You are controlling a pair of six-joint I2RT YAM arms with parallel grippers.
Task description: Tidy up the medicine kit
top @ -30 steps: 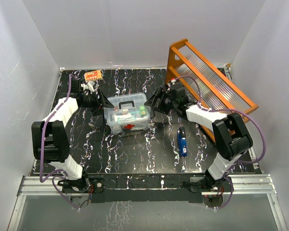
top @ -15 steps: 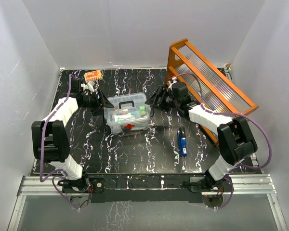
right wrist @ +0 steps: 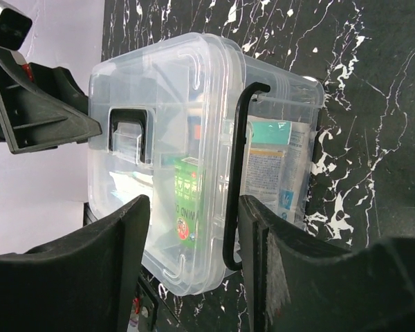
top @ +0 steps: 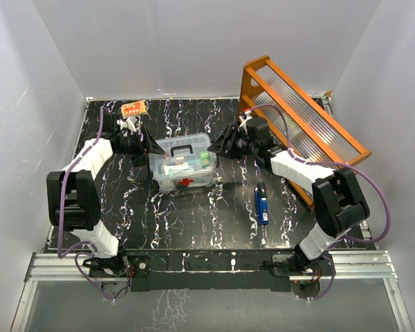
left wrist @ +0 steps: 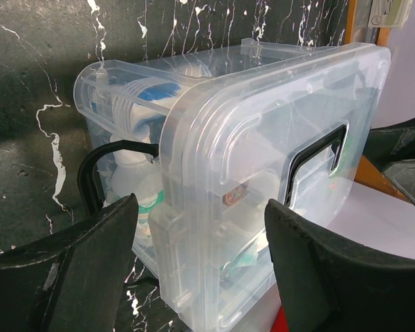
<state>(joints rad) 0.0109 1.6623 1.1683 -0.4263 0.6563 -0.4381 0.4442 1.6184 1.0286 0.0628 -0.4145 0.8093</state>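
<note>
I see the small clear plastic medicine kit with a red cross on its front, sitting near the middle of the black, white-veined counter. Its clear lid is on, dark handle on top. My left tool sits at the kit's left end, fingers spread apart and holding nothing. My right tool is at the right end, about half open, facing a black wire clasp. I cannot tell whether either tool touches the plastic. A blue oblong item lies right of the kit, near the tilted orange wooden rack with ribbed clear panels.
</note>
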